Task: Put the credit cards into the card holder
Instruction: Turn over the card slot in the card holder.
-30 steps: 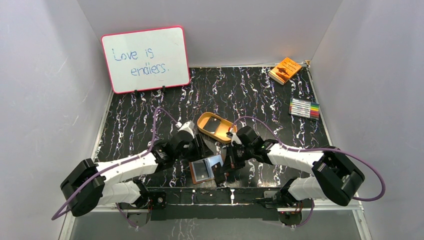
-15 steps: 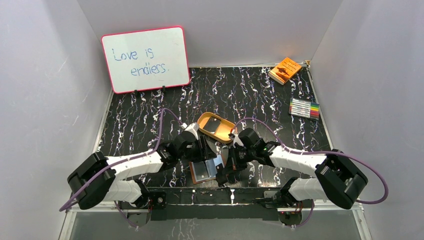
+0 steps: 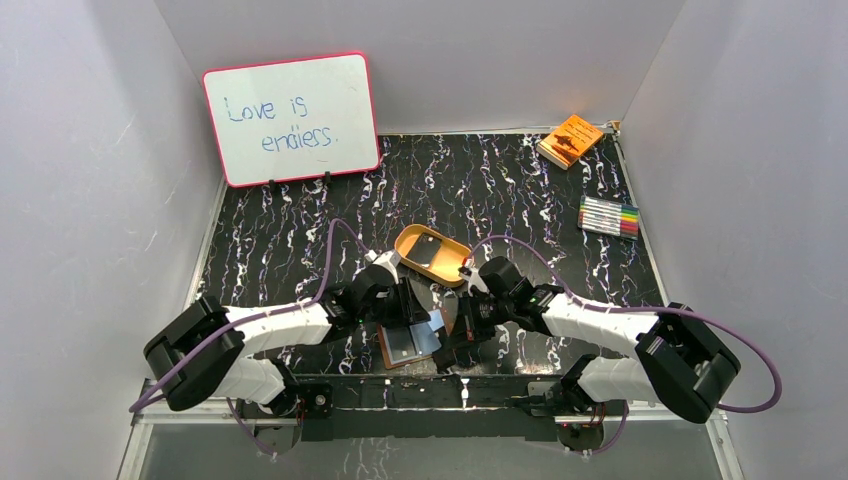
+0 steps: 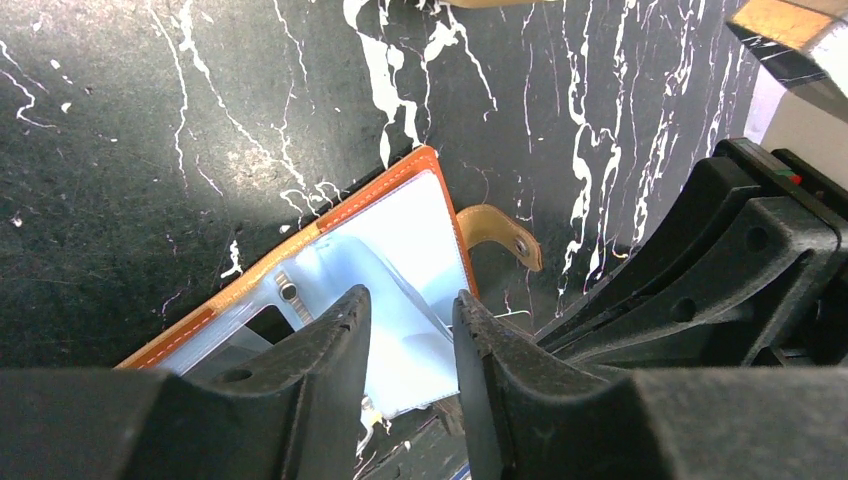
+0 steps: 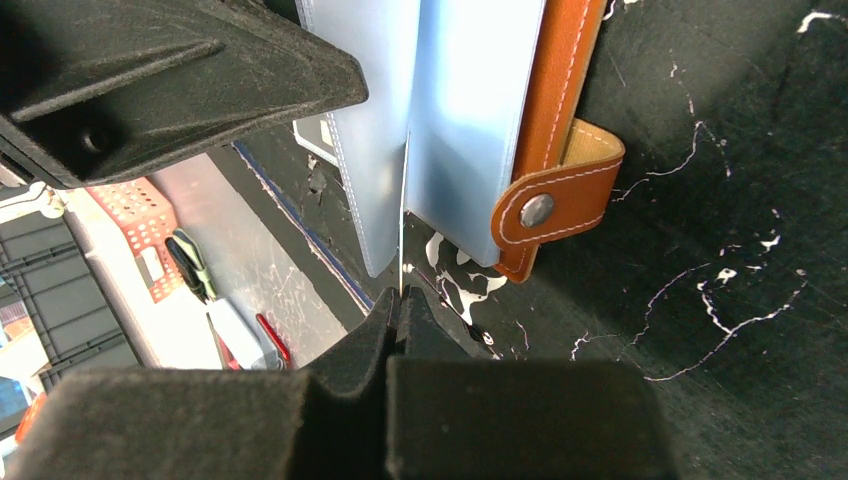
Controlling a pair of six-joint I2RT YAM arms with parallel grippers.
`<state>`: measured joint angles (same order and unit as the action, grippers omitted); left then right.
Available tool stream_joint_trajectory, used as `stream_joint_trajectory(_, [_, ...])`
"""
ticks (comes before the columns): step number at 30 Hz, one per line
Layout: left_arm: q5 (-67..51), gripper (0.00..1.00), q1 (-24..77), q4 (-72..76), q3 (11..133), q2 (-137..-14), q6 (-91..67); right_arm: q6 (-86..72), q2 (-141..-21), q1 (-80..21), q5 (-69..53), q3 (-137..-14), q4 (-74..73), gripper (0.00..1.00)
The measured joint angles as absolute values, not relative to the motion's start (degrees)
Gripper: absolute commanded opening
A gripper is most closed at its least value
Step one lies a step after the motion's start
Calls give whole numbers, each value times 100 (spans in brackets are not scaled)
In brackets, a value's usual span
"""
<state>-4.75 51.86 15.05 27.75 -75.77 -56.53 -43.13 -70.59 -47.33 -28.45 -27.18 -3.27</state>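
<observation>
1 whiteboard (image 3: 290, 118) w/ "Love is endless."; card holder (image 3: 400, 348) open.

my left fingers (image 4: 300, 380) are matt black plastic with a fine grainy skin, and my right fingers (image 5: 340, 350) look the same. the card holder (image 5: 562, 70) is reddish-brown leather, smooth, with a soft sheen and pale stitching along its edge. its sleeves (image 5: 465, 120) are thin see-through plastic, pale blue and glossy. the strap tab (image 5: 575, 185) is the same stitched leather, tan and duller on its inner face, with a round metal snap (image 5: 537, 210). the worktop (image 4: 130, 150) is black with white marble-like veins, lightly speckled, with a faint shine.
</observation>
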Motion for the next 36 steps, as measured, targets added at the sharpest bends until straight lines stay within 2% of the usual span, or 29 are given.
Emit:
stream_joint_trajectory(6, [-475, 29, 5186, 1498, 2751, -7627, -5653, -4316, -7059, -4733, -2845, -2718, -329, 0])
stream_joint_trajectory(14, [-471, 11, 5186, 1455, 2733, -7647, -5636, -4300, -7032, -4733, -2838, -2718, -419, 0])
stream_joint_trajectory(20, [-451, 0, 5186, 1406, 2733, -7647, -5631, -4154, -6772, -4733, -2733, -2718, -779, 0])
stream_joint_trajectory(32, [-405, 0, 5186, 1293, 2733, -7640, -5634, -3857, -6055, -4733, -2477, -2759, -1358, 0])
stream_joint_trajectory(36, [-408, 10, 5186, 1273, 2733, -7640, -5636, -3677, -6184, -4733, -2504, -2919, -1411, 0])
